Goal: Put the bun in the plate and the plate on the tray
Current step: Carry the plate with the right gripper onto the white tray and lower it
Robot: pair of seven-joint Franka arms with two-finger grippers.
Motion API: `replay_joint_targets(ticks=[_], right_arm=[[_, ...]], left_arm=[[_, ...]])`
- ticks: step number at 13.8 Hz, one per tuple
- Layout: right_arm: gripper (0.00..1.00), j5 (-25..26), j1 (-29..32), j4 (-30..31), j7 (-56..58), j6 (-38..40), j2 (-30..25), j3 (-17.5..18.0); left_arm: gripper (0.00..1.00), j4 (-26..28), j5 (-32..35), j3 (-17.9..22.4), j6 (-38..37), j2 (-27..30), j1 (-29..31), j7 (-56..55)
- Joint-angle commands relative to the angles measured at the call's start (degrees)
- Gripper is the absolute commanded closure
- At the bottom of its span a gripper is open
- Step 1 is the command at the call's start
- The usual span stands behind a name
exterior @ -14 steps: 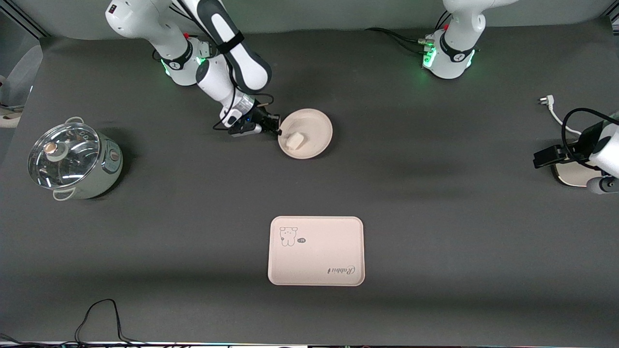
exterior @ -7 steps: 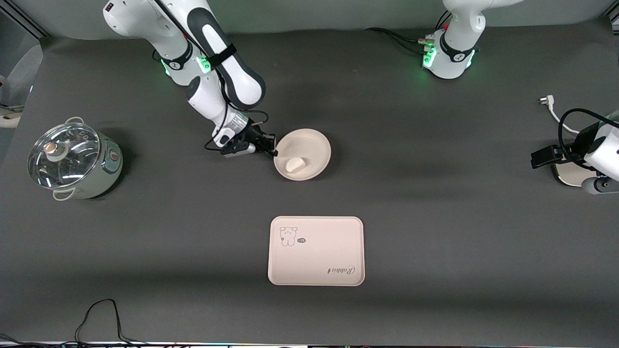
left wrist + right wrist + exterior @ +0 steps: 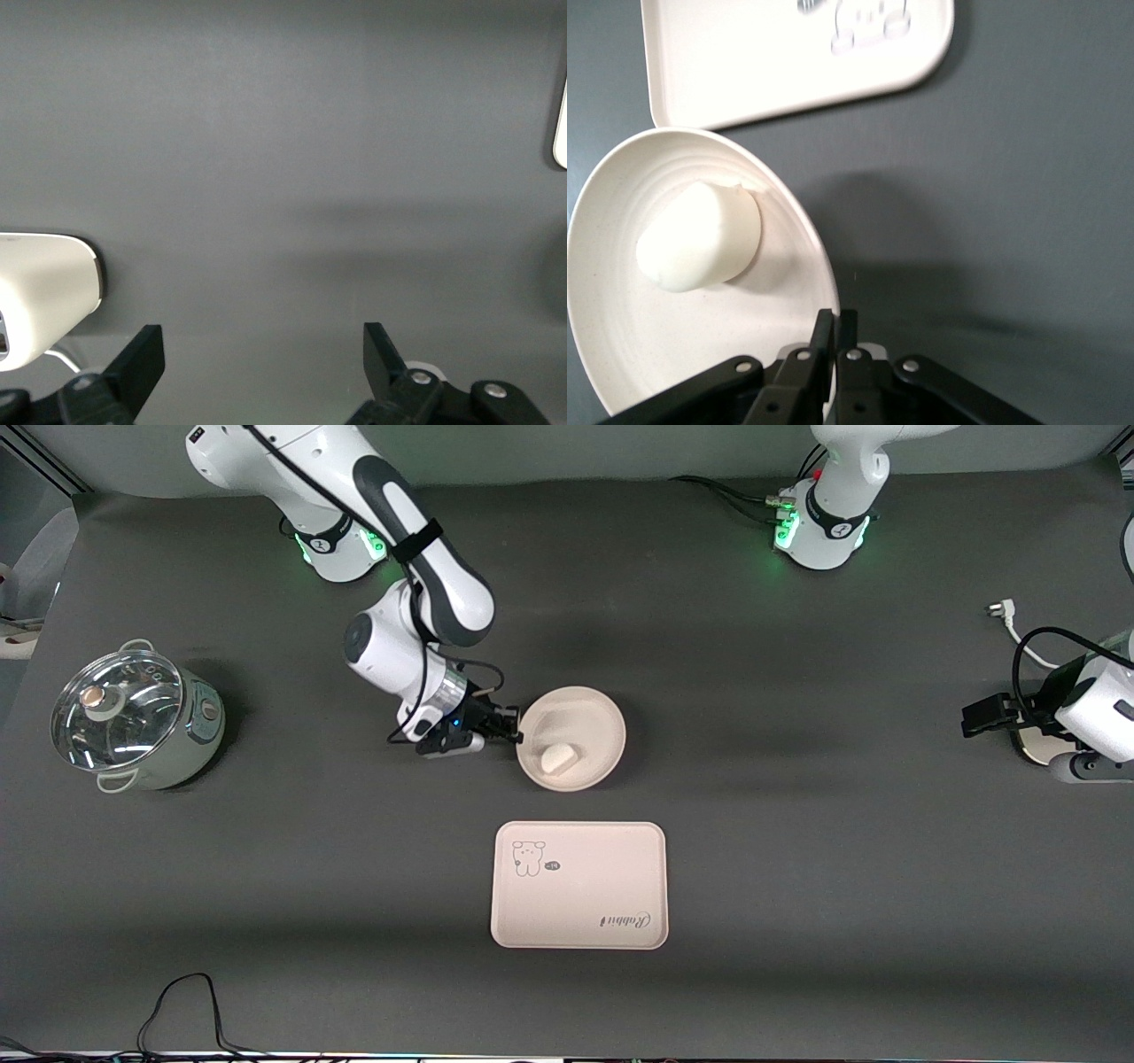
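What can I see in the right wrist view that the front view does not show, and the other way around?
Only the right wrist view shows the right gripper pinching the plate's rim closely. Only the front view shows the pot toward the right arm's end, the whole tray, and the left gripper, waiting at the left arm's end. Both show the bun in the plate, and the plate not yet on the tray.

The bun (image 3: pixel 559 758) lies in the plate (image 3: pixel 595 717), nearer than the tray (image 3: pixel 602 868).
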State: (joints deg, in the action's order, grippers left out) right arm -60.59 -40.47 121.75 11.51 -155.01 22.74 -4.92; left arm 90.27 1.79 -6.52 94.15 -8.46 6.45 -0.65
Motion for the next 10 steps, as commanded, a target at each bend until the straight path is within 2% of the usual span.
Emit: replay_joint_targets(ticks=[1, 4, 6, 10], right_arm=[[1.0, 9.6, 3.5, -9.4, -8.1, 7.1, 3.2, -1.1], [1.0, 21.0, 4.0, -22.9, -17.6, 17.2, 8.0, -5.0], [1.0, 26.2, 4.2, -33.2, -23.8, 22.7, 12.4, -6.1], [1.0, 27.5, 8.0, -51.6, -24.6, 26.8, 25.8, -6.0]], left_arm=[[0.0, 0.4, -1.9, 1.0, 1.3, 0.5, -0.6, 1.8], [0.0, 0.0, -3.1, 0.9, 1.4, 0.5, -1.2, 1.8], [0.0, -0.5, -3.5, 0.6, 1.2, 0.8, -1.4, 1.7], [0.0, -0.7, -3.5, 0.5, 1.2, 0.6, -1.2, 1.8]])
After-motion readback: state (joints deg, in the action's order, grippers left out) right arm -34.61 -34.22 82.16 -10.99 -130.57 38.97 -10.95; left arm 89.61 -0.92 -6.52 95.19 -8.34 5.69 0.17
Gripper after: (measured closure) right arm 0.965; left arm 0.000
